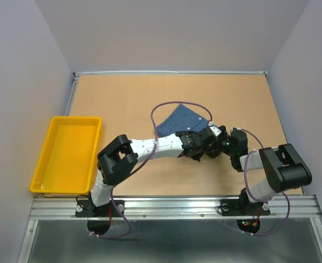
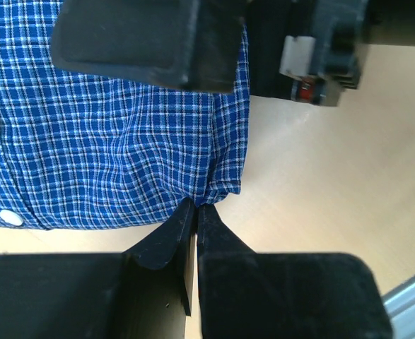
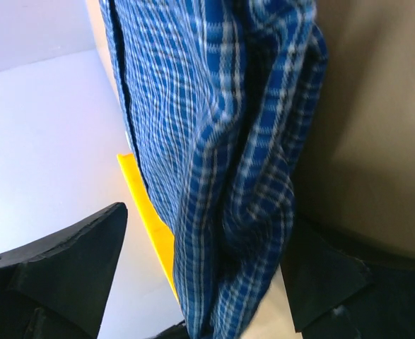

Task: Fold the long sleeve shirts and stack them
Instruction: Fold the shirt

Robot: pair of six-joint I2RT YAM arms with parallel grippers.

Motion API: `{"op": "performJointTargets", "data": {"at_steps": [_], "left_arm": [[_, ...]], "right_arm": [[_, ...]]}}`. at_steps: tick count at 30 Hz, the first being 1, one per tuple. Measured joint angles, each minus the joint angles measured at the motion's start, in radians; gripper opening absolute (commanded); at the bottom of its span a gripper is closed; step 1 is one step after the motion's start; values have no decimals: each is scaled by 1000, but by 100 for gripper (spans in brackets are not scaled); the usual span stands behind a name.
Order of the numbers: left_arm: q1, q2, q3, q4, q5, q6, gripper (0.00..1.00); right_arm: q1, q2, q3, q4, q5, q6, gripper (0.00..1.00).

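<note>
**Two-arm hold on the shirt's edge.** The shirt (image 1: 184, 117) lies mid-counter (image 1: 122, 93), well apart from the yellow tray (image 1: 67, 153) at the left. Both arms meet over its near edge and hide part of it, so you cannot tell how far it is folded.

Your left fingers (image 2: 166, 244) are pressed together on a small tuck at a corner of the hem, and the checks pucker toward that pinch. The grip is narrow and at the very edge, probably so that the rest of the panel can trail flat when you move it. A white button (image 2: 9, 216) sits off to one side of the pinch.

Your right fingers (image 3: 69, 272) stand spread, one on each side of a gathered fold of the same shirt. The cloth runs between them, nearer one finger than the other, and nothing is clamped. This straddle suggests a second hold beside the first, so that the edge is carried at two points rather than one.

The step in hand reads as gripping for a fold; stacking has not begun. Take the whole gather on the right, not a single layer. Mind the two wrists, which sit just beside each other.
</note>
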Motion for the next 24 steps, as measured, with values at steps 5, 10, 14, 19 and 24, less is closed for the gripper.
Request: {"op": "performJointTargets", "data": {"at_steps": [5,10,14,19,24], "left_arm": [[0,0,0,5,34,-39,0],[0,14,1,17,61,-74,0],[0,34,4,21,75,-100,3],[0,34,4,25,79,-113,6],[11,-12,-15,28,84,-117,39]], "right_arm": [[5,35,13,23,9,1,78],[13,61,18,29,22,-7,47],[17,76,19,11,36,-37,12],[19,74,19,3,42,-76,1],[18,60,47,-76,29,-157,1]]}}
